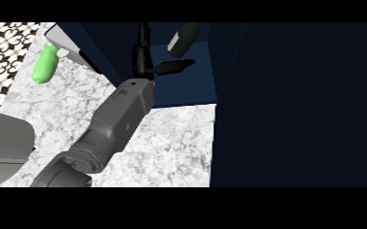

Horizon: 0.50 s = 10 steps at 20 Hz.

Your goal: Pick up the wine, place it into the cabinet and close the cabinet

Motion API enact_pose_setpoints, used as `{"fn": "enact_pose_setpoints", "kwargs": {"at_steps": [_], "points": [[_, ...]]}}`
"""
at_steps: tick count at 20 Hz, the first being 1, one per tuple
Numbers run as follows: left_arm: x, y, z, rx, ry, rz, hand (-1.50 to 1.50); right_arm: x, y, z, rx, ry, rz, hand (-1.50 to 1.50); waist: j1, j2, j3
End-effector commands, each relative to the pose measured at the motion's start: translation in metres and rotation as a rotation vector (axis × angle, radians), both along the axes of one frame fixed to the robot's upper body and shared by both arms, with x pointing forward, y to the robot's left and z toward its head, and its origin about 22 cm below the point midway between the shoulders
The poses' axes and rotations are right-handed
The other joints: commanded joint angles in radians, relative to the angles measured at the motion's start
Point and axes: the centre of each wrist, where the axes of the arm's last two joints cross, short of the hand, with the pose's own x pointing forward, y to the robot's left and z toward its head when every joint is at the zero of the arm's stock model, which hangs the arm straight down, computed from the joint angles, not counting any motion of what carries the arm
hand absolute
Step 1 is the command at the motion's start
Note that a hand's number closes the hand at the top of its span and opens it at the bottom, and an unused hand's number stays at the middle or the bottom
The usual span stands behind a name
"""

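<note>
green item (44, 65) on worktop (172, 140), left of hand, untouched | left hand (143, 63) inside cabinet (197, 85), fingers straight, thumb spread, holding nothing | wine (184, 38) just right of hand, leaning inside, seemingly released | door (287, 102) farther right, open: closing remains

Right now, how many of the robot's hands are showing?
1: the left hand, up inside the open cabinet beside the wine bottle. The right hand is out of view.
</note>
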Motion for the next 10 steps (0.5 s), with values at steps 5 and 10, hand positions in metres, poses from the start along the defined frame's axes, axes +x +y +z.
{"fn": "enact_pose_setpoints", "kwargs": {"at_steps": [5, 10], "points": [[-0.010, 0.009, -0.020, -0.031, 0.019, -0.044, -1.50, -0.010, -0.004, 0.007, 0.023, -0.027, 0.036, -1.50, -0.001, -0.002, -0.003], [-0.016, 0.013, -0.029, -0.049, 0.020, -0.065, -1.50, -0.012, -0.002, 0.001, 0.024, -0.011, 0.014, -1.50, 0.021, -0.008, -0.002]]}}
